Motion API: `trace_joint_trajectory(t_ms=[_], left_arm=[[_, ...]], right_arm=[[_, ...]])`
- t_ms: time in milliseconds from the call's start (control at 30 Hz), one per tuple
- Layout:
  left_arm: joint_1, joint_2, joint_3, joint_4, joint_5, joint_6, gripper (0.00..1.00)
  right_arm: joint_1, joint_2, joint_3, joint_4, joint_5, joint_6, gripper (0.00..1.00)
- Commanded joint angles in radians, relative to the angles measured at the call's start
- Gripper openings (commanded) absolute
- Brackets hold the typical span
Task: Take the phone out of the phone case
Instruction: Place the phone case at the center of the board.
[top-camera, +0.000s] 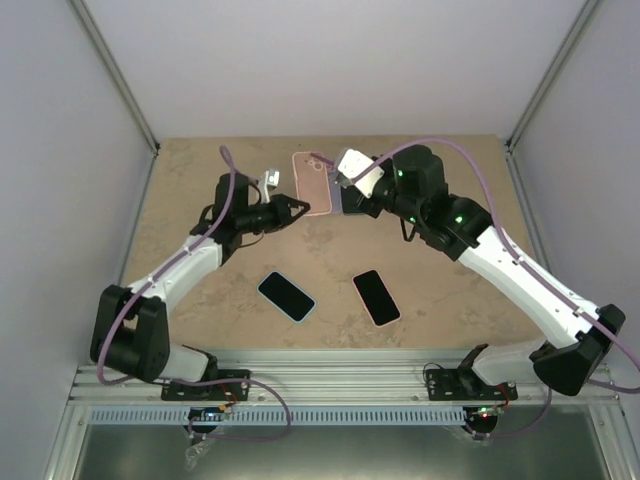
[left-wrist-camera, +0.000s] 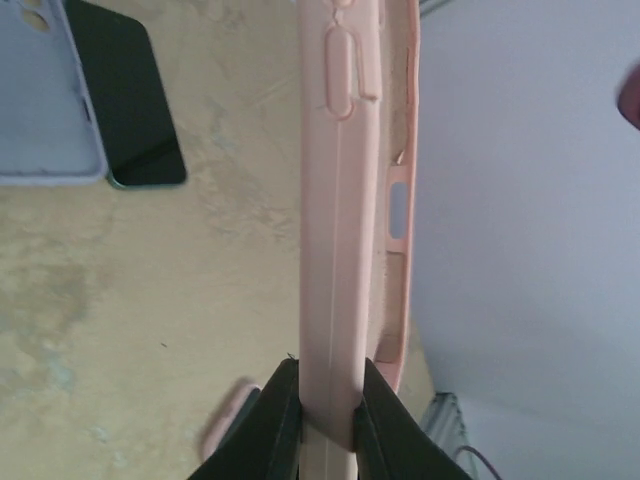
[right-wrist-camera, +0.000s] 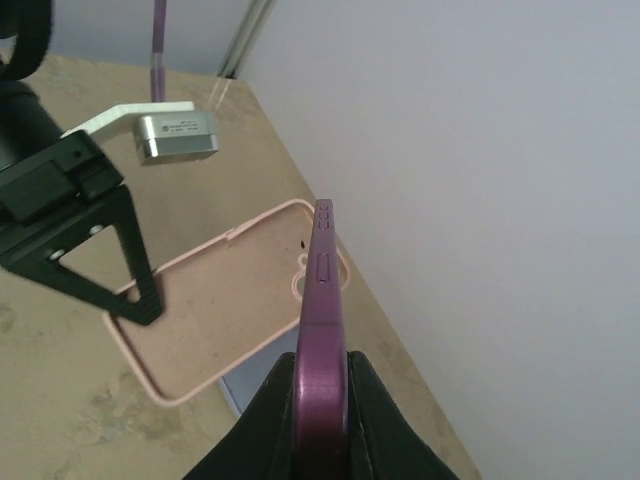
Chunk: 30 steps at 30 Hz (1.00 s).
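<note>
Far back, left hand (left-wrist-camera: 325, 410) clamps case (left-wrist-camera: 345, 200), right hand (right-wrist-camera: 322, 400) clamps phone (right-wrist-camera: 323, 300)

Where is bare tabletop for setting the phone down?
Bare: far right corner of the table, and the middle strip beyond the blue-edged phone and red-edged phone. Crowded: far middle, where the left hand holds the pink case and the right hand the purple phone.

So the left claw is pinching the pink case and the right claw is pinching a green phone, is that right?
Not quite. The phone in the right gripper is purple, not green, as the right wrist view shows. The left gripper does pinch the pink case.
</note>
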Motion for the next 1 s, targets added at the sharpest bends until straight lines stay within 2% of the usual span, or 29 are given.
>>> trace_joint_trajectory(t_ms=[0,100,333,467,600,967], left_arm=[[0.008,0.088,0.145,-0.232,-0.111,0.272,0.00],[0.027,0.182,0.245,-0.341,-0.122,0.348,0.00],[0.159,0.390,0.409,-0.426,-0.040,0.339,0.00],[0.168,0.501,0.499,-0.493,-0.002,0.375,0.00],[0.174,0.590,0.575,-0.552,-0.025,0.410,0.00],[0.176,0.752,0.710,-0.648,-0.040,0.474,0.00]], right_arm=[[-0.040,-0.058,-0.031,0.060,-0.014,0.028,0.01],[-0.082,-0.078,-0.061,0.074,-0.013,0.036,0.01],[-0.153,-0.113,-0.100,0.079,-0.030,0.054,0.00],[-0.191,-0.108,-0.104,0.078,-0.062,0.077,0.01],[-0.209,-0.101,-0.107,0.078,-0.091,0.088,0.01],[-0.244,-0.092,-0.119,0.077,-0.130,0.104,0.01]])
